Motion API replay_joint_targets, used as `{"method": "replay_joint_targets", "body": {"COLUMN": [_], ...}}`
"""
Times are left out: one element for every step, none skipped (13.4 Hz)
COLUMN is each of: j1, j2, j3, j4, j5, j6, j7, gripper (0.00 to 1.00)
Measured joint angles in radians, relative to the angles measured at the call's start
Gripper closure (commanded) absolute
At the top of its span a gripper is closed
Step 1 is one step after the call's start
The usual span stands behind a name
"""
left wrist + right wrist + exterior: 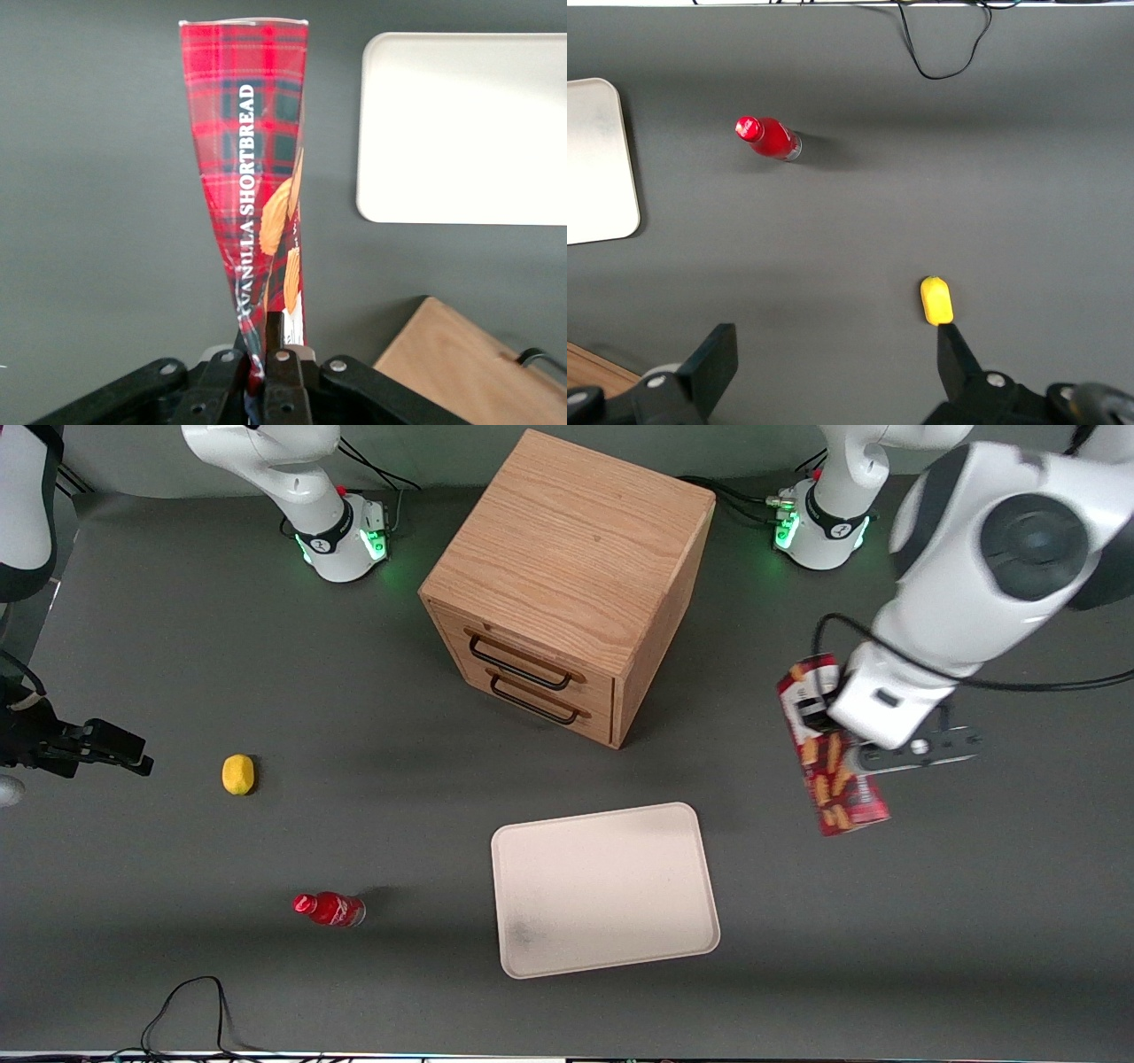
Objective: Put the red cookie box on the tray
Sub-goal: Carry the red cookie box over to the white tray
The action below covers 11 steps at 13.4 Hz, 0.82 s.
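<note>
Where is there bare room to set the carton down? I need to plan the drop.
The large cream rectangular tray is bare all over. The left arm's hand, shut on the slim dark-red tartan cookie box, hangs toward the working arm's end, apart from the tray. Grey table between them is bare. The wooden two-drawer cabinet crowds the table farther from the front camera.

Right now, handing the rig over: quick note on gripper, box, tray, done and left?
Gripper: shut on the red cookie box, held in the air toward the working arm's end of the table, beside the tray.
Tray: flat on the table, nearer the front camera than the wooden drawer cabinet, nothing on it.
Done: box grasped and lifted.
Left: carry it over the tray, lower it, release.
</note>
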Motion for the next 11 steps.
{"method": "replay_joint_targets", "body": {"j1": [-0.031,-0.055,-0.075,-0.092,-0.105,-0.114,-0.12,-0.122,-0.122,-0.121,-0.118], "j2": [0.035,0.068,0.097,0.121,0.144,0.165,0.187,0.209,0.232,0.254,0.281], "j3": [-0.002,-0.004,-0.005,-0.005,-0.006,-0.006,-0.006,-0.005,-0.003,0.0,0.003], "j4": [0.034,0.072,0.11,0.145,0.176,0.199,0.216,0.225,0.231,0.232,0.233], "j5": [0.0,0.0,0.0,0.0,0.0,0.0,0.0,0.0,0.0,0.0,0.0], "j6": [0.001,0.001,0.001,0.001,0.001,0.002,0.009,0.03,0.057,0.081,0.109], "j7": [-0.037,-0.065,-0.082,-0.091,-0.099,-0.105,-0.109,-0.111,-0.111,-0.111,-0.111], "gripper": [1.0,1.0,1.0,1.0,1.0,1.0,1.0,1.0,1.0,1.0,1.0]}}
